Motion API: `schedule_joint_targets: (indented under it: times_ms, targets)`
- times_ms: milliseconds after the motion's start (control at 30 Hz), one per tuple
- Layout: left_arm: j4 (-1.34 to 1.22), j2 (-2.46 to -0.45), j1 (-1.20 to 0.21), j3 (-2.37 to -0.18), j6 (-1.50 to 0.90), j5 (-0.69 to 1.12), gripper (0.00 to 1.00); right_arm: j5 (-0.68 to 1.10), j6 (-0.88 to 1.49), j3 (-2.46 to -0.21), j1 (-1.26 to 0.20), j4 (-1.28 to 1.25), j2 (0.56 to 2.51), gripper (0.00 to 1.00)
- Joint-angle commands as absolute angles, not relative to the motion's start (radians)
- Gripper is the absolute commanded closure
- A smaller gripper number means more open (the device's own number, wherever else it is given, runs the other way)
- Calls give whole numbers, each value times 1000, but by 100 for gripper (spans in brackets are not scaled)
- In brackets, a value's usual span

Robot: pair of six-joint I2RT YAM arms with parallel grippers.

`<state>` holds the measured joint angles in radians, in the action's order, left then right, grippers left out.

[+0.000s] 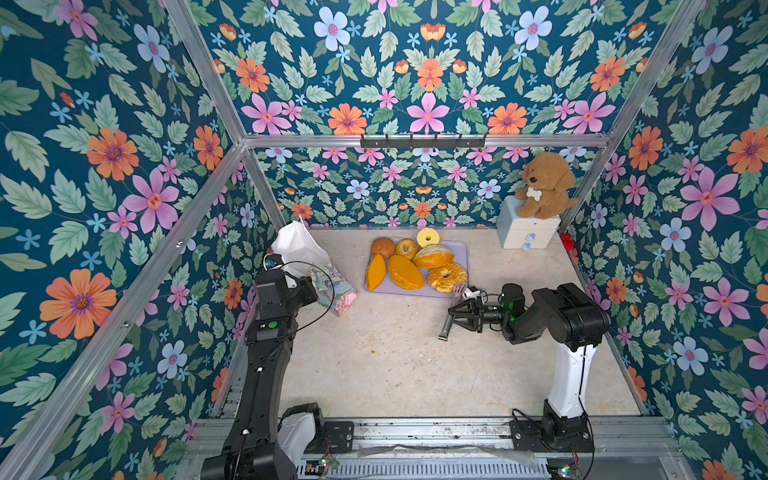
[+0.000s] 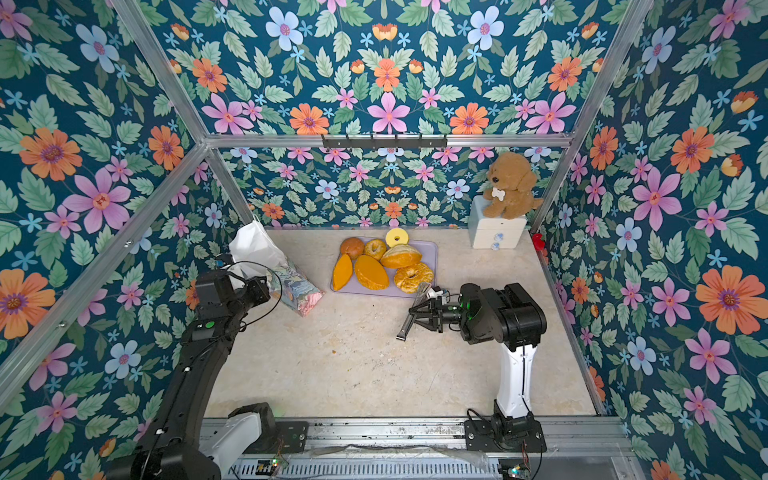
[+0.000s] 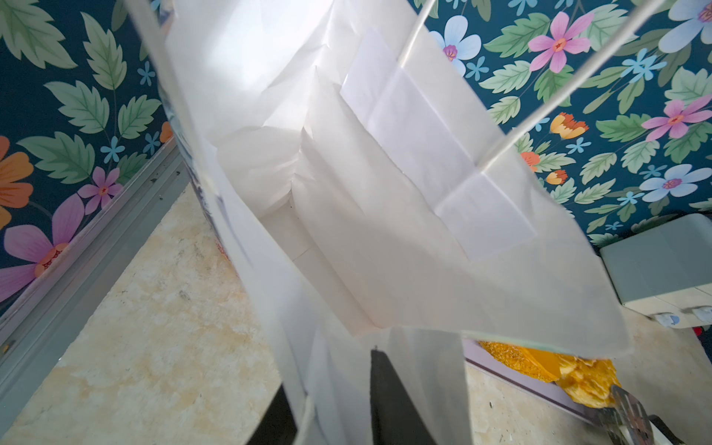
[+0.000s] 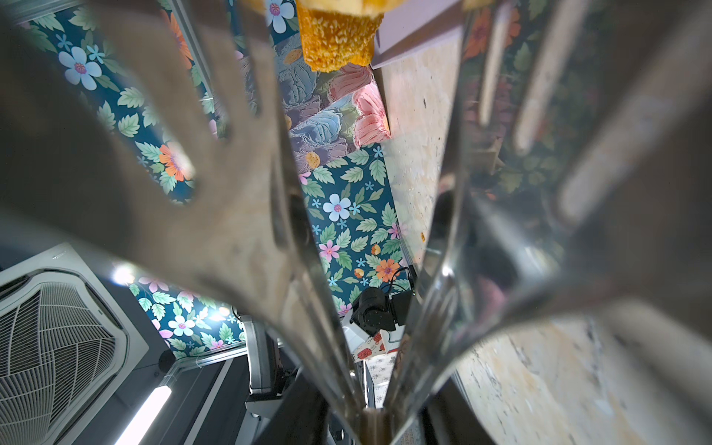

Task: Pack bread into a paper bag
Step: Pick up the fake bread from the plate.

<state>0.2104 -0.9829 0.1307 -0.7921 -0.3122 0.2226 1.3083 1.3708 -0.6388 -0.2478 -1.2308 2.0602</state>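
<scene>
The paper bag (image 1: pixel 305 253) leans at the back left, its white inside (image 3: pixel 346 192) facing my left wrist camera. My left gripper (image 3: pixel 335 397) is part open around the near wall of the bag, one black finger on each side. Several pieces of bread lie on a lilac tray (image 1: pixel 459 249): a knobbly golden ring (image 1: pixel 447 276), orange oval loaves (image 1: pixel 405 272), a brown bun (image 1: pixel 382 247) and a yellow ring (image 1: pixel 428 237). My right gripper (image 1: pixel 473 311) is shut on metal tongs (image 1: pixel 451 309). The tongs' blades (image 4: pixel 239 215) spread apart just in front of the golden ring (image 4: pixel 335 42).
A brown plush dog (image 1: pixel 544 185) sits on a pale drawer box (image 1: pixel 525 232) in the back right corner. A black hook rail (image 1: pixel 424 141) runs along the back wall. Flowered walls close in three sides. Both arm bases stand on the front rail (image 1: pixel 415 432).
</scene>
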Motion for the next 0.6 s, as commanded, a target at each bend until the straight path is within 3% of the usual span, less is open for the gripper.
schedule_joint_targets:
  times_ms: [0, 567]
  targets:
    - [208, -976, 132, -796, -305, 222, 69, 1315, 1356, -644, -249, -1257, 2039, 61]
    - [205, -976, 132, -795, -305, 227, 69, 1305, 1128, -666, -267, -915, 1962, 60]
